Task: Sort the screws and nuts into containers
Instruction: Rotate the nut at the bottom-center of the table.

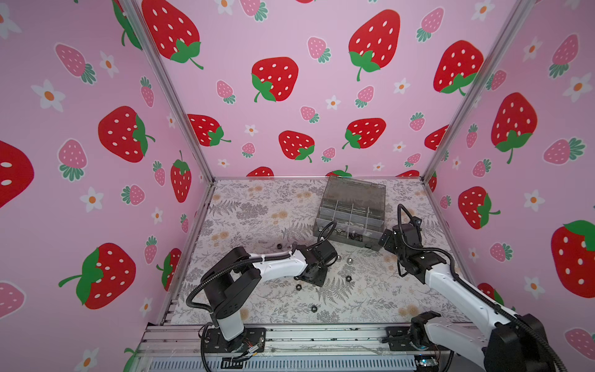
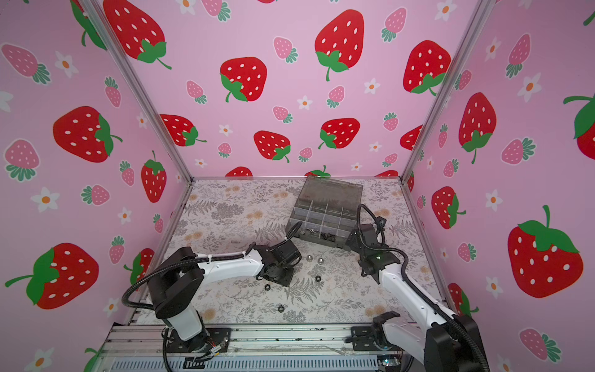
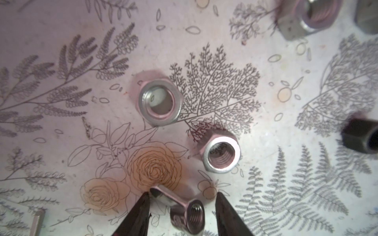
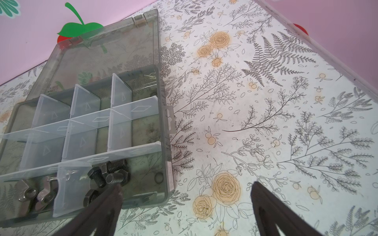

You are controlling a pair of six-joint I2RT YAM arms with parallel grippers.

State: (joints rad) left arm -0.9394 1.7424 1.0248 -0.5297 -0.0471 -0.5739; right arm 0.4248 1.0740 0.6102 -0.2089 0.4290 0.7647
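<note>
**Left tool set over a silver nut; right tool hangs wide by the box**

Front edge of the bench (image 1: 244,206): one small black hex nut (image 1: 314,309) lies alone on the floral cover.

Mid-bench: the left tool (image 3: 182,196) points straight down. Its jaws are partway open, one on each side of a silver wing nut with a threaded bore (image 3: 180,208) that lies on its side. One fingertip (image 3: 141,208) touches the nut's end and the other stands clear, so nothing is gripped yet. This reads as the set-up for a pick. The nut lies skew to the jaws and may swivel or slip out when squeezed.

Just past it: two silver hex nuts (image 3: 159,102) (image 3: 222,155) sit flat, bores up, apart from each other. Two more black hex nuts (image 1: 298,287) (image 1: 347,277) lie loose either side of the tool.

Farther, right side: the right tool (image 4: 186,186) has its jaws spread wide and holds nothing. It hangs at the near corner of the smoky grey translucent plastic organiser box (image 1: 318,220), with one finger over the corner compartment. It is probably parked there to leave the box's mouth free for a drop.

Box contents: short black bolts (image 4: 114,175) fill the near corner compartment. Silver wing nuts (image 4: 34,194) sit in the next one along, across a pale divider.

Far edge: the hinged lid (image 1: 355,193) stands open toward the back wall.

Sorting looks partway done.
</note>
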